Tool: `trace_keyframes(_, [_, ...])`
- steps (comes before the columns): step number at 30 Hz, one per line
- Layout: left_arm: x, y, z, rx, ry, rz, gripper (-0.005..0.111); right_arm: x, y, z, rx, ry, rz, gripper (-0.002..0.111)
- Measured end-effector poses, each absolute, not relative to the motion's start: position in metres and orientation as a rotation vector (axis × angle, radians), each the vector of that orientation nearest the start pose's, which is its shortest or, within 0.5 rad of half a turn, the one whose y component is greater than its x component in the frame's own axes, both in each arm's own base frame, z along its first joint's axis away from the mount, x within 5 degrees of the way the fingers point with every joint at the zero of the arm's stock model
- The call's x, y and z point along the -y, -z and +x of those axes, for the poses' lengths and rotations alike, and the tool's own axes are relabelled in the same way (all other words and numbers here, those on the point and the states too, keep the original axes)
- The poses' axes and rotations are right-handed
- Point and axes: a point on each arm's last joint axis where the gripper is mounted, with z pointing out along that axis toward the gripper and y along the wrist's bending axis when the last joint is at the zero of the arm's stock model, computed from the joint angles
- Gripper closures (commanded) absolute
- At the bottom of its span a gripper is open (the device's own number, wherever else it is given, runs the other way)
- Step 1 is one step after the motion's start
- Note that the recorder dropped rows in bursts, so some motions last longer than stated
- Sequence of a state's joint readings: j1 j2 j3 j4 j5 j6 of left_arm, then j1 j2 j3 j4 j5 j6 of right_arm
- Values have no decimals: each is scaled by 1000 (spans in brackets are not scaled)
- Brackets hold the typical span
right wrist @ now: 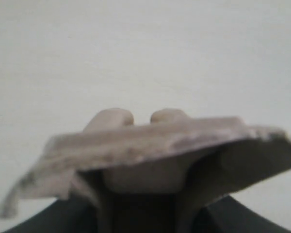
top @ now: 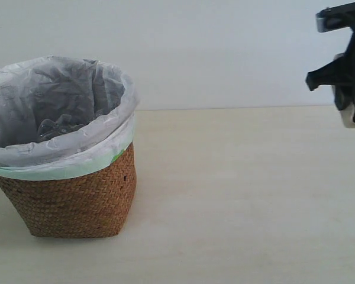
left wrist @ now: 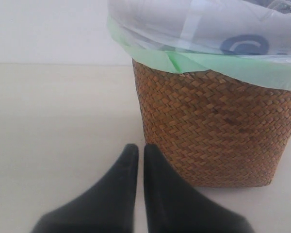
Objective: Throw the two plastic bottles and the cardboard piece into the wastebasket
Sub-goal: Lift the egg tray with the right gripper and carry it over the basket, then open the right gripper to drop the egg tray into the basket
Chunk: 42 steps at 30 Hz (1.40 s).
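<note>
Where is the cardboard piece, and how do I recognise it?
From the wicker wastebasket at the left of the exterior view, look across the table to the right gripper raised at the right edge. The cardboard piece is pinched in it: a grey-beige pulp sheet with ragged edges and two rounded bumps, the only object either gripper holds.

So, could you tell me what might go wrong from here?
The right tool holds the cardboard far from the basket, with much of it overhanging; it could slip on the way across. The loose bag at the rim might snag its ragged edge. The shut left tool sits close to the basket and could be bumped.
</note>
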<state>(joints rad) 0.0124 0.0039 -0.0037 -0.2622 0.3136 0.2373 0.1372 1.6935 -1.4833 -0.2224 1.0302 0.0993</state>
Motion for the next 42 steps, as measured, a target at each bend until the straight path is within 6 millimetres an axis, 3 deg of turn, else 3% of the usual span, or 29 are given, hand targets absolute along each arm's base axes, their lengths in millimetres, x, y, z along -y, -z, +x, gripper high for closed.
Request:
trace_keyframes(5, [7, -187, 54, -1787, 72, 35, 103, 4, -312, 356, -2721, 305, -35, 107])
trace_keyframes(9, [7, -187, 54, -1787, 72, 35, 103, 22, -313, 354, -2741, 337, 27, 107])
trace_keyframes(13, [7, -187, 54, -1787, 72, 35, 103, 25, -311, 352, -2742, 338, 41, 107])
trace_keyframes(18, [7, -187, 54, -1787, 72, 35, 103, 16, -289, 355, -2778, 237, 53, 107])
trace_keyframes(23, [7, -187, 54, -1787, 72, 35, 103, -28, -269, 367, -2788, 106, -67, 107])
trace_keyframes(24, [7, -187, 54, -1787, 72, 35, 103, -42, -266, 369, -2775, 74, -111, 107])
trace_keyframes(26, [7, -187, 54, -1787, 72, 35, 103, -92, -267, 372, -2710, -54, -273, 102])
trace_keyframes(27, [7, -187, 54, -1787, 72, 35, 103, -134, -278, 371, -2633, -203, -395, 97])
trace_keyframes(28, [7, -187, 54, -1787, 72, 35, 103, -152, -287, 370, -2591, -290, -439, 78])
trace_keyframes(29, [7, -187, 54, -1787, 72, 35, 103, -197, -320, 364, -2452, -535, -520, 68])
trace_keyframes(30, [7, -187, 54, -1787, 72, 35, 103, -217, -340, 359, -2373, -654, -541, 39])
trace_keyframes(31, [7, -187, 54, -1787, 72, 35, 103, -246, -380, 348, -2217, -841, -550, 29])
trace_keyframes(32, [7, -187, 54, -1787, 72, 35, 103, -261, -412, 340, -2086, -934, -546, 29])
trace_keyframes(34, [7, -187, 54, -1787, 72, 35, 103, -276, -450, 326, -1943, -1034, -534, 36])
trace_keyframes(35, [7, -187, 54, -1787, 72, 35, 103, -277, -458, 324, -1926, -1052, -519, 36])
trace_keyframes(40, [7, -187, 54, -1787, 72, 35, 103, -266, -436, 341, -2087, -833, -487, 37])
trace_keyframes(42, [7, -187, 54, -1787, 72, 35, 103, -253, -430, 348, -2150, -723, -458, 45])
